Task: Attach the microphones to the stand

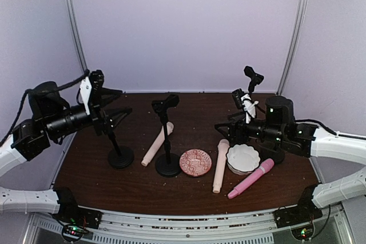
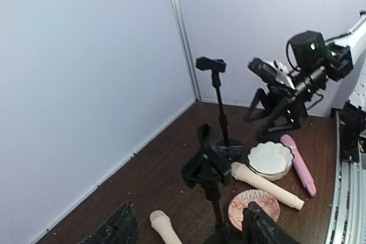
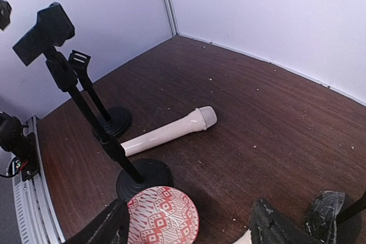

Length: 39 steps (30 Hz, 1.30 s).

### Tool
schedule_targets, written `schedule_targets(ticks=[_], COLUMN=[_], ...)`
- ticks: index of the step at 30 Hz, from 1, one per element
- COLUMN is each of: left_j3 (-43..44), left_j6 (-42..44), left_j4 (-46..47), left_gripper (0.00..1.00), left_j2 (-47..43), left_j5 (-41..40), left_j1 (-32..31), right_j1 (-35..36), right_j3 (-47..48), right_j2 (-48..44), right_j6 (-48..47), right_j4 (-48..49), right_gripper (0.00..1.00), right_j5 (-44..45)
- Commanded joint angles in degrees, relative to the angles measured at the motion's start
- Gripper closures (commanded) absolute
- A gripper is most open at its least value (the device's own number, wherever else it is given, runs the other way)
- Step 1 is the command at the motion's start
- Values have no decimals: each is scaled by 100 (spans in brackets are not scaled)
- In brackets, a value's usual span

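Three microphones lie on the brown table. One cream microphone (image 1: pixel 157 144) (image 3: pixel 168 132) rests between the left stand (image 1: pixel 120 157) and the middle stand (image 1: pixel 167 164). A second cream microphone (image 1: pixel 220 165) (image 2: pixel 266 184) lies beside the white bowl, and the pink microphone (image 1: pixel 251 178) (image 2: pixel 297 164) sits to its right. A third stand (image 1: pixel 252 75) rises behind the right arm. My left gripper (image 1: pixel 120 107) (image 2: pixel 187 210) hovers open above the left stand, empty. My right gripper (image 1: pixel 222 132) (image 3: pixel 189 204) is open and empty, above the second cream microphone's head.
A red patterned dish (image 1: pixel 195 162) (image 3: pixel 163 215) lies by the middle stand's base. A white scalloped bowl (image 1: pixel 242 159) (image 2: pixel 270 158) sits under the right arm. Pale walls close in the back and sides. The middle stand's clip (image 2: pixel 209 164) stands close in front of the left gripper.
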Motion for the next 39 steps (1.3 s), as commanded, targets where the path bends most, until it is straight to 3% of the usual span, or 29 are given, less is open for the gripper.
schedule_targets(ticks=[1,13,21,29,39], left_j3=[-594,-2242,-2329,-1996,-2356], left_j6=[-28,-674,-638,-598,-804], left_j4=[552,3851,5786,6606,6750], left_gripper=[35,36,33,38,43], left_j2=[384,1820,3216,4272,4363], left_j5=[-414,-1155,-1587,-1659,-1973], left_j1=[-512,-874,-874,-872,-874], right_j1=[98,140,140,144,139], right_j3=[189,71,50,-84,-184], right_j2=[137,145,-53,-336,-459], right_j6=[11,57,-19,-39,72], right_j4=[625,621,386,231,195], right_gripper=[28,32,32,32,32], right_j5=[-420,-714,-742,-622,-534])
